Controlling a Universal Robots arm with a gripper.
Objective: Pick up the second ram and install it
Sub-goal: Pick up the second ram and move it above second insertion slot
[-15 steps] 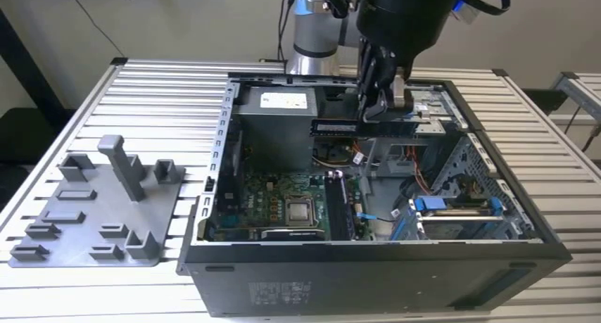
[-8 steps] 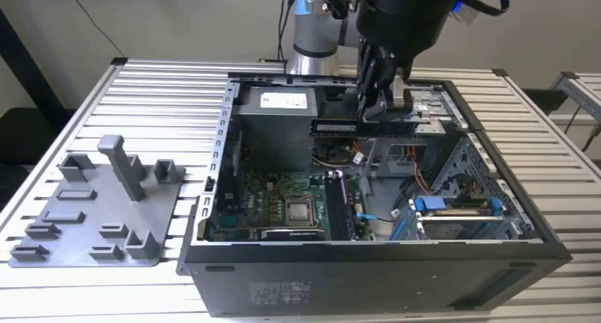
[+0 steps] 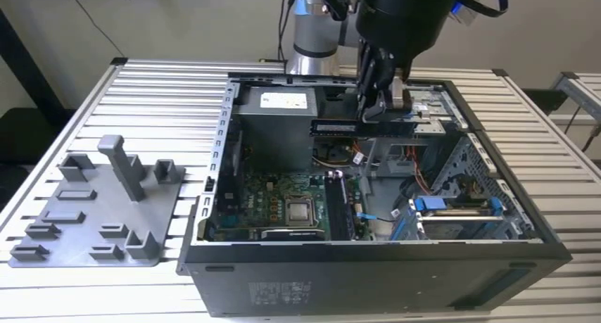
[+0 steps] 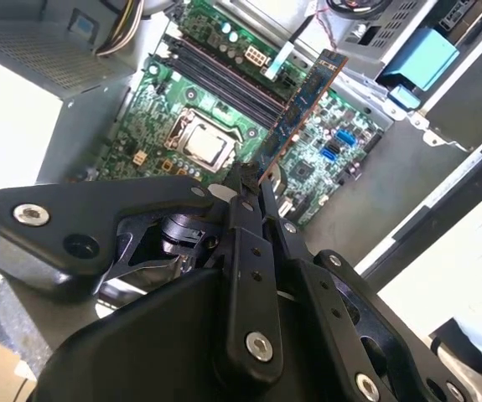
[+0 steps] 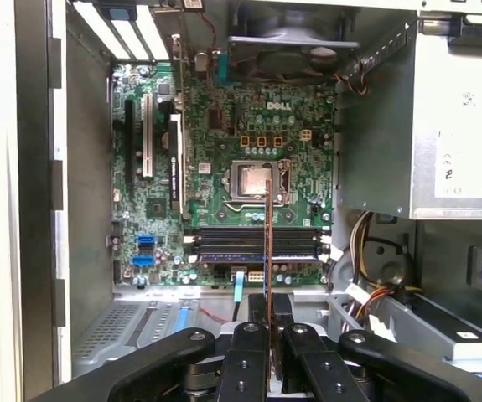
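The second ram [image 3: 359, 128] is a long dark stick with a pale label. It hangs level above the open computer case [image 3: 376, 267], with my gripper [image 3: 381, 116] shut on it from above. In the first wrist view the stick [image 4: 304, 99] [image 5: 268, 226] is seen edge-on, running out from between the shut fingers [image 4: 242, 194] [image 5: 249, 322]. It is held well above the motherboard [image 5: 224, 151] and touches nothing. The black memory slots [image 5: 253, 243] [image 4: 224, 71] lie beside the processor socket [image 5: 256, 180], across the line of the stick in the first wrist view.
A grey fixture tray [image 3: 94, 221] with blocks and posts lies on the slatted table at the exterior view's left. Inside the case are the power supply [image 3: 277, 115], a drive cage [image 3: 455, 214], a rear fan [image 5: 287, 42] and loose cables [image 5: 375, 268].
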